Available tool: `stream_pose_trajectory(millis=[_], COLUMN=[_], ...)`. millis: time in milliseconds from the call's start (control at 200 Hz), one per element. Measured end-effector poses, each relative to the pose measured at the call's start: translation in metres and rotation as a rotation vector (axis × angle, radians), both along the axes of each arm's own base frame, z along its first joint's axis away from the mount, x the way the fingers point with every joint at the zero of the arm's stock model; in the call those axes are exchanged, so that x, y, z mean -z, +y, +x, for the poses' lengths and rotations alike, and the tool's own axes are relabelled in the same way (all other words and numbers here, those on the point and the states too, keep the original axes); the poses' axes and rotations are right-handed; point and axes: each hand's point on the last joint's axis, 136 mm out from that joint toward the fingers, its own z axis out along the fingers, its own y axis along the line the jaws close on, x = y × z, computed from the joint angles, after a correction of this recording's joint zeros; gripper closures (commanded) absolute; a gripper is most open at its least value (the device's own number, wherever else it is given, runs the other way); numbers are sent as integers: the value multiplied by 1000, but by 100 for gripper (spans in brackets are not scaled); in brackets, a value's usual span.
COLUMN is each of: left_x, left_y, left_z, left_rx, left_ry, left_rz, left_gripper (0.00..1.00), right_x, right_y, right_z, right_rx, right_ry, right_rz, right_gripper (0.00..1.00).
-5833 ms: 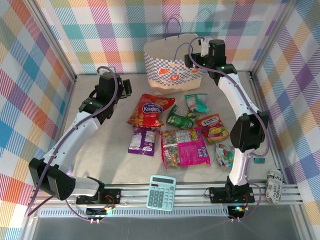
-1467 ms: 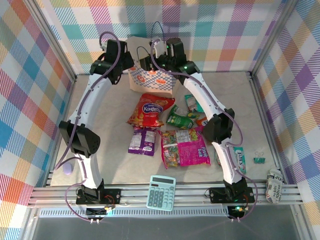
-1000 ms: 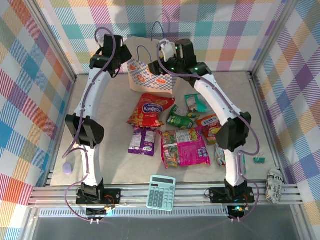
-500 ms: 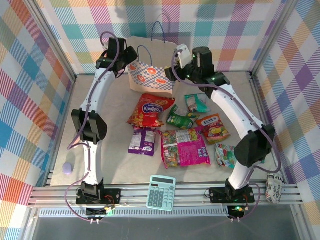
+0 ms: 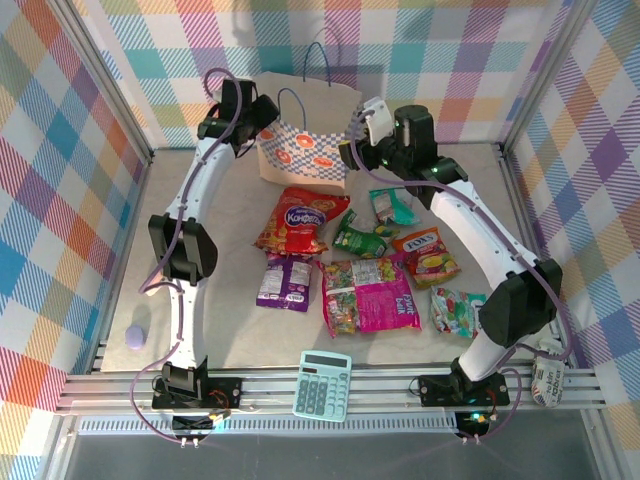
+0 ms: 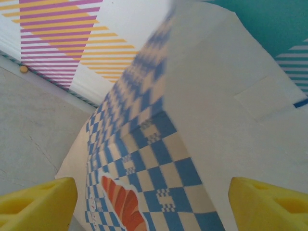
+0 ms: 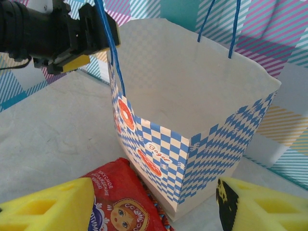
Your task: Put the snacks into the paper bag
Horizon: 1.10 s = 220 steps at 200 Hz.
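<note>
The paper bag (image 5: pixel 305 145) stands upright at the back of the table, mouth open, blue handles up. My left gripper (image 5: pixel 264 108) is at its top left corner, jaws open; in the left wrist view the bag's checkered corner (image 6: pixel 159 159) lies between the yellow fingers (image 6: pixel 43 202). My right gripper (image 5: pixel 351 152) hovers open just right of the bag, facing it (image 7: pixel 192 96), nothing between its jaws. The snacks lie in front of it: red-orange (image 5: pixel 303 218) (image 7: pixel 120 202), purple (image 5: pixel 286 281), magenta (image 5: pixel 370 296), green (image 5: pixel 358 240), teal (image 5: pixel 393 205), orange (image 5: pixel 424 253).
A pale teal calculator (image 5: pixel 322 384) lies at the near edge. A small purple lump (image 5: pixel 135 336) sits at the near left, a crumpled printed wad (image 5: pixel 548 372) at the near right. Checkered walls close in the back and sides.
My right gripper has drawn back to the right, away from the bag's mouth. The left gripper has shifted slightly right along the bag's left corner. The bag now stands fuller and more open.
</note>
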Motion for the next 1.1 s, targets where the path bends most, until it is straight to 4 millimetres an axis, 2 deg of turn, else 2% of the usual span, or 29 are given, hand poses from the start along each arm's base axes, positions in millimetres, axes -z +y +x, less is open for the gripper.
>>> stream_pose_trajectory(millis=[415, 615, 775, 900, 1100], left_x=[9, 7, -3, -9, -10], left_y=[7, 17, 26, 30, 36], left_z=[-8, -26, -41, -52, -55], left_rx=[-12, -22, -32, -31, -25], left_ry=[56, 94, 102, 105, 119], left_rz=[4, 10, 12, 15, 9], left_gripper=[22, 22, 22, 27, 30], right_x=[1, 0, -3, -7, -8], right_y=[-2, -1, 0, 1, 2], right_z=[0, -1, -2, -3, -4], right_rx=[3, -2, -7, -11, -12], right_ry=[-15, -11, -15, -22, -12], right_rz=[9, 19, 32, 46, 66], right_gripper=[31, 30, 30, 30, 29])
